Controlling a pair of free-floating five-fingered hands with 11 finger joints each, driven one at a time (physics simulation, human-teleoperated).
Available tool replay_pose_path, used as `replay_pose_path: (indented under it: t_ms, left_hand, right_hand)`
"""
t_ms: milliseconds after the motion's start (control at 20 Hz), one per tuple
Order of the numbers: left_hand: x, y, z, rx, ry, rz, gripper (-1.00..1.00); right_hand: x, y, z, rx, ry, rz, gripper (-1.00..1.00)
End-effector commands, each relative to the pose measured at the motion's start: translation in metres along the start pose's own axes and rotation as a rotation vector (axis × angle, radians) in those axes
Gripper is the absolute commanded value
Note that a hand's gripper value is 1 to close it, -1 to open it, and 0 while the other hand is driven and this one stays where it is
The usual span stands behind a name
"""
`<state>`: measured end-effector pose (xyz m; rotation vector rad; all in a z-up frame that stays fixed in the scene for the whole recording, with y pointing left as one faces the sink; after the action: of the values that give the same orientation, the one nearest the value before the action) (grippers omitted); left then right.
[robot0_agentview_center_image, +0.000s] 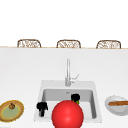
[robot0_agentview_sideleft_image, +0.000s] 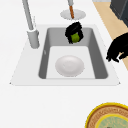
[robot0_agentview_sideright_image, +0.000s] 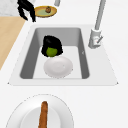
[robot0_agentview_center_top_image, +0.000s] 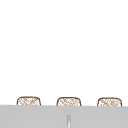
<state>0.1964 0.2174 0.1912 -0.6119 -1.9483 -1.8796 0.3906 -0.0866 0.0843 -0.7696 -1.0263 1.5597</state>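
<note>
the sink (robot0_agentview_sideleft_image: 100, 60) was seen with a white bowl (robot0_agentview_sideleft_image: 69, 65) on its floor; above it a green fruit (robot0_agentview_sideleft_image: 74, 37) was held, fingers curled round, by the right hand (robot0_agentview_sideleft_image: 74, 29); the left hand (robot0_agentview_center_image: 41, 107) hung idle, fingers bent, at the sink's front left rim

The pale grey rectangular sink basin (robot0_agentview_sideleft_image: 98, 52) looks like matt, smooth composite, while the tall faucet (robot0_agentview_center_image: 68, 72) beside it reads as brushed metal. A shallow white bowl (robot0_agentview_sideleft_image: 69, 65) on the basin floor has a smooth, softly glazed ceramic look. The matt black right hand (robot0_agentview_sideright_image: 52, 44) curls round a smooth, waxy green fruit (robot0_agentview_sideright_image: 51, 51). The round yellow-rimmed plate (robot0_agentview_center_image: 11, 110) appears woven and rough-textured.
</note>
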Motion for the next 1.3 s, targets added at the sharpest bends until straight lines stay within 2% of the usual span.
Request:
replay_pose_path:
  t_ms: [0,550,1250]
  left_hand:
    - [0.000,0.000,0.000,0.000,0.000,0.000,0.00]
    - [0.000,0.000,0.000,0.000,0.000,0.000,0.00]
    - [0.000,0.000,0.000,0.000,0.000,0.000,0.00]
  right_hand:
    - [0.002,-0.011,0.026,-0.011,0.026,-0.098,1.00]
    - [-0.017,-0.060,0.077,-0.004,0.042,-0.085,1.00]
    - [-0.048,-0.086,0.148,-0.008,0.050,-0.073,1.00]
